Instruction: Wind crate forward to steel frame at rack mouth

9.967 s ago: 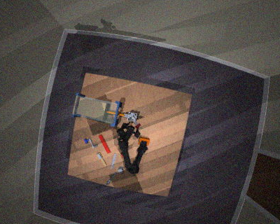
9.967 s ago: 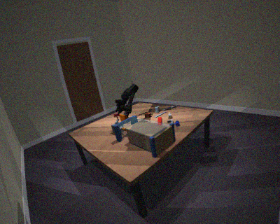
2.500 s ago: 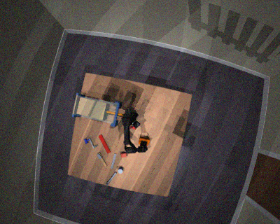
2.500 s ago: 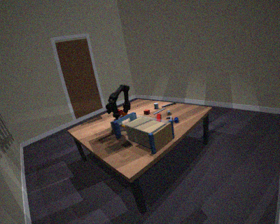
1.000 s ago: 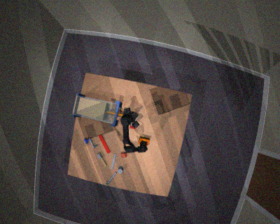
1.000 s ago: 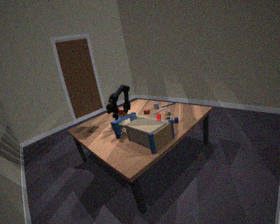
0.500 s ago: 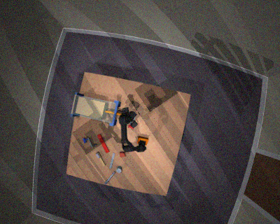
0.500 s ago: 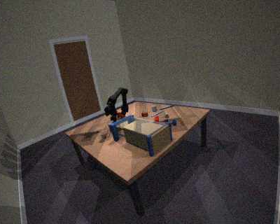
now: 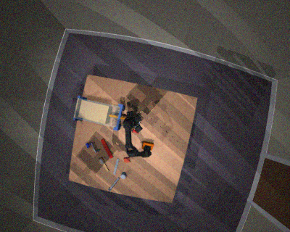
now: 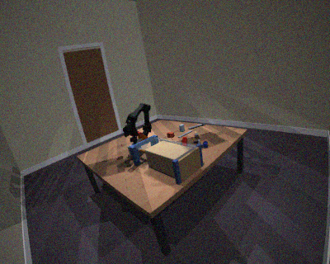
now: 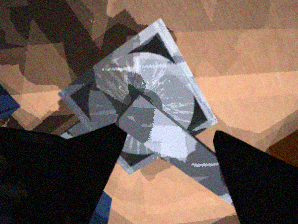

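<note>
Claw (image 9: 138, 127) (image 11: 170, 130) clamped on winch handle (image 11: 175, 137), handle's flat arm btwn fingers, over winch (image 11: 172, 95). Wood table (image 9: 161, 145) (image 10: 113, 165) w/ tools; dark floor, brown door (image 10: 91, 92) in wall.

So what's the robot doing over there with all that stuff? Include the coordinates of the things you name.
The black robot arm has its gripper (image 11: 170, 130) closed on a grey metal bar (image 11: 172, 140) over the winch (image 11: 172, 75). The bar looks like the winch's handle. Beside it, a pale crate (image 9: 93, 111) (image 10: 171, 149) sits in a blue-cornered frame (image 9: 119, 106) (image 10: 176, 171). Other tools, like a red bar (image 9: 106, 148), lie on the table.
</note>
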